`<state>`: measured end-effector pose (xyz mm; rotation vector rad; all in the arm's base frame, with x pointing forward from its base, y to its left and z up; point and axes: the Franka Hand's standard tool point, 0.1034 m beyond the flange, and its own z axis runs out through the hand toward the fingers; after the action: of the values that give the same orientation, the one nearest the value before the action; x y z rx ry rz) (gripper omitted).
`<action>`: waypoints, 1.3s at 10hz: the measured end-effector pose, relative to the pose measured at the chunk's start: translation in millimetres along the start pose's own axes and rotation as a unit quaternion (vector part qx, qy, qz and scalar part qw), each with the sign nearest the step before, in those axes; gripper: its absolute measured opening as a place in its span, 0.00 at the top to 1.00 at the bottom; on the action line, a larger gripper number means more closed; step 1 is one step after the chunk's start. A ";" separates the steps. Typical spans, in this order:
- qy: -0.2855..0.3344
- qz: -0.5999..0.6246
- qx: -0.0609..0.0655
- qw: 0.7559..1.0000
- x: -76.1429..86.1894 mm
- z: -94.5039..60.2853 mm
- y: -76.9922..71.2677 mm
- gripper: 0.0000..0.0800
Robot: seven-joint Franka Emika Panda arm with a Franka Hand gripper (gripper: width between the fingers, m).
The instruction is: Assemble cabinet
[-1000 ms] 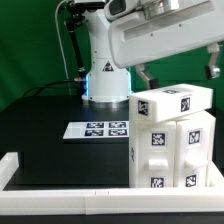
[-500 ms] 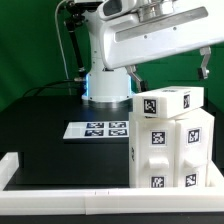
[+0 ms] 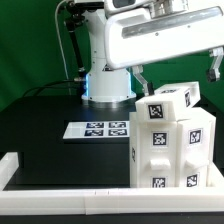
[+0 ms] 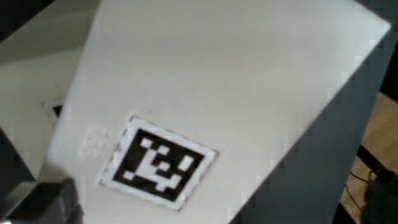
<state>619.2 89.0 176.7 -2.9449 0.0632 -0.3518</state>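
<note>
The cabinet (image 3: 172,150) is a white box of tagged blocks at the exterior view's right. Its top panel (image 3: 168,104) lies tilted and skewed on the box. My gripper (image 3: 176,74) hangs just over that panel, open wide, with one finger (image 3: 140,77) past its left end and the other (image 3: 212,68) past its right end. Whether a finger touches the panel I cannot tell. In the wrist view the white panel (image 4: 214,90) and its square tag (image 4: 166,160) fill the picture from very close, and one dark finger (image 4: 32,204) shows at a corner.
The marker board (image 3: 100,129) lies flat on the black table (image 3: 45,130), left of the cabinet. A low white rail (image 3: 60,186) edges the table's front and left. The arm's base (image 3: 105,85) stands behind the marker board.
The top panel has turned on the box, from already skewed to more sharply skewed. The gripper shifted left, then back right above it, staying wide open.
</note>
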 end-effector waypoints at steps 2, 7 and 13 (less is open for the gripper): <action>-0.004 0.021 0.000 1.000 -0.4 -0.2 0.9 0.00; -0.024 0.167 -0.008 0.986 0.0 -4.4 6.0 0.00; -0.068 0.230 -0.020 0.971 -12.4 -3.6 21.6 0.00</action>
<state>605.8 67.9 173.4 -2.8623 0.7250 -0.0791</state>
